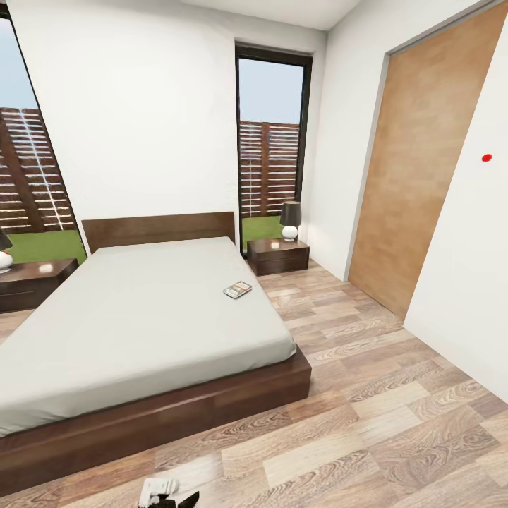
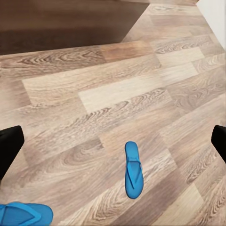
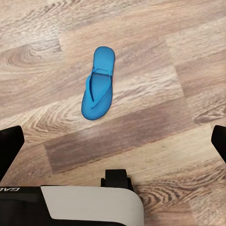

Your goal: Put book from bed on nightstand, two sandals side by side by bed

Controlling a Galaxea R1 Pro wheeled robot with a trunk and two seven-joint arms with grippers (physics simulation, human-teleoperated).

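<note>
The book (image 1: 238, 290) lies flat on the bed (image 1: 141, 317), near the mattress's right edge. One nightstand (image 1: 278, 255) stands right of the headboard, and the other nightstand (image 1: 32, 282) stands to its left. In the left wrist view, a blue sandal (image 2: 133, 169) lies on the floor and a second sandal (image 2: 23, 215) is cut off at the frame's edge. My left gripper (image 2: 114, 141) hangs open above them, holding nothing. My right gripper (image 3: 114, 143) is also open, well above a blue sandal (image 3: 98, 84) on the planks.
A lamp (image 1: 290, 220) sits on the right nightstand. A brown wood panel (image 1: 423, 155) lines the right wall and a tall window (image 1: 271, 141) stands behind the nightstand. The bed frame's corner (image 2: 70, 23) and my white base (image 3: 89, 205) are close to the sandals.
</note>
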